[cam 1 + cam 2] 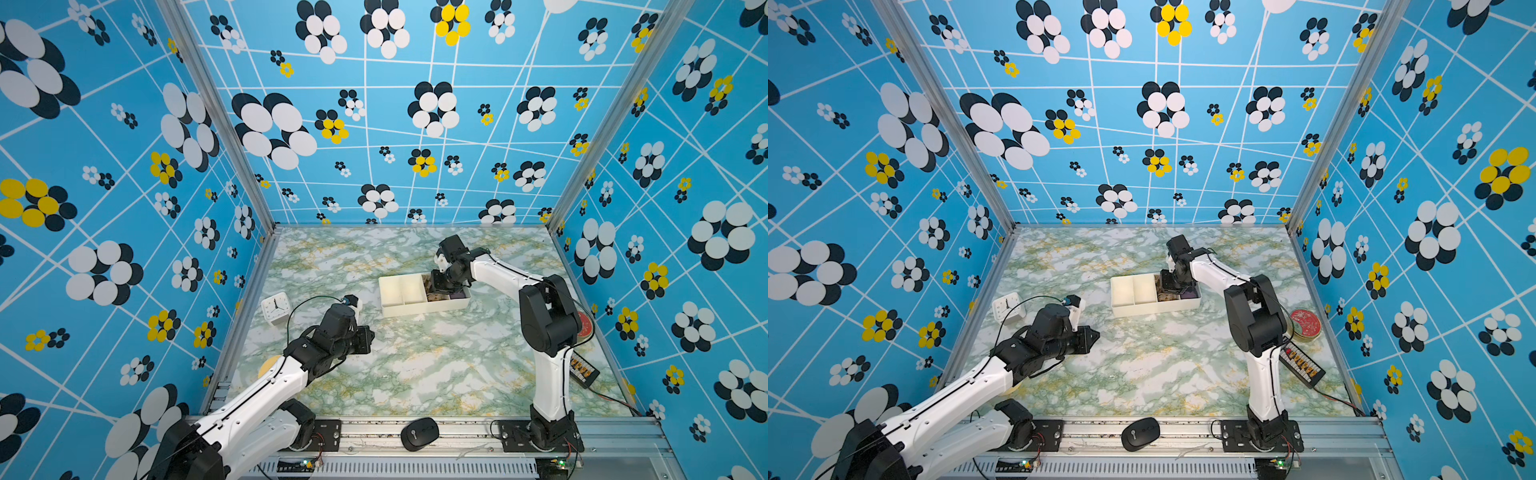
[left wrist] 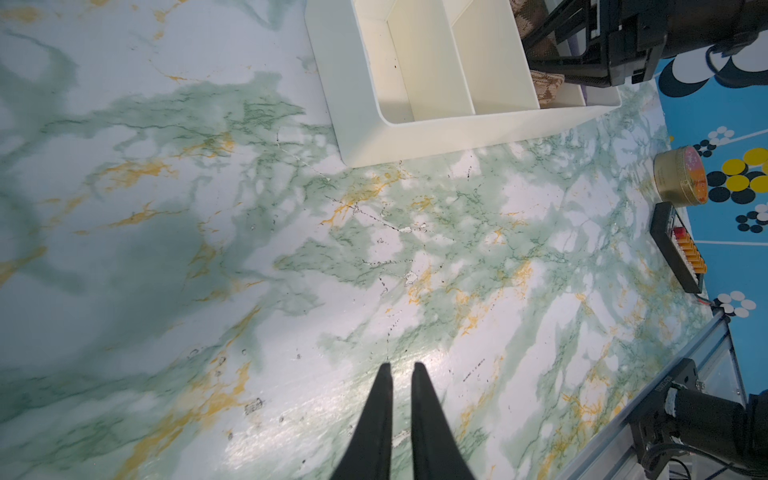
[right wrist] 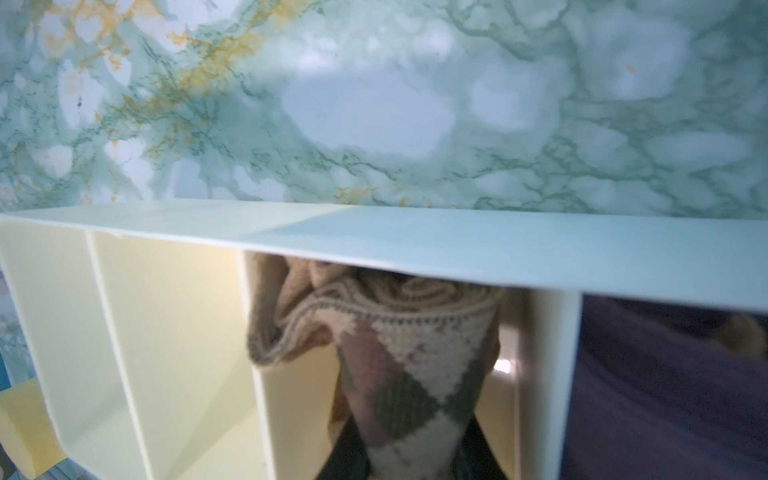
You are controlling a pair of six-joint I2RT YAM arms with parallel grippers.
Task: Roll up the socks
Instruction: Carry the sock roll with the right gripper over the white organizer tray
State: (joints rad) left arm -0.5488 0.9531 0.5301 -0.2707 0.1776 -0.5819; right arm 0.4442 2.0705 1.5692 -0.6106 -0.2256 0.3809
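Tan knit with brown diamonds: the socks [image 3: 399, 357] are a tight roll, pinched between the fingers of my right gripper [image 3: 411, 455] inside the tray [image 3: 415, 245]. They sit in the compartment just beside the purple bundle [image 3: 665, 395], between it and the two bare compartments. I cannot tell whether the roll touches the tray floor.

My left gripper [image 2: 401, 368] hangs over the table [image 2: 166, 249], well apart from the tray, jaws narrow with nothing between them.

I judge the rolling done and the step in hand to be the set-down. To do it well I would lower straight until the roll bears on the floor, then ease the jaws apart slowly. Knit springs back, so a quick release may let the outer wrap unwind. One loose fold hangs out at the roll's end near a divider; I would watch that it does not snag there. The lift out should be vertical, so the fingers do not drag the wrap or knock the thin walls. The left arm has no call to come in.

The roll's end shows its layers as a spiral, soft and ribbed. Hard and smooth, the tray is cream plastic with thin straight dividers and rounded corners. Glossy film covers the table, printed as green marble with gold veins. Plain, soft cloth makes up the bundle.
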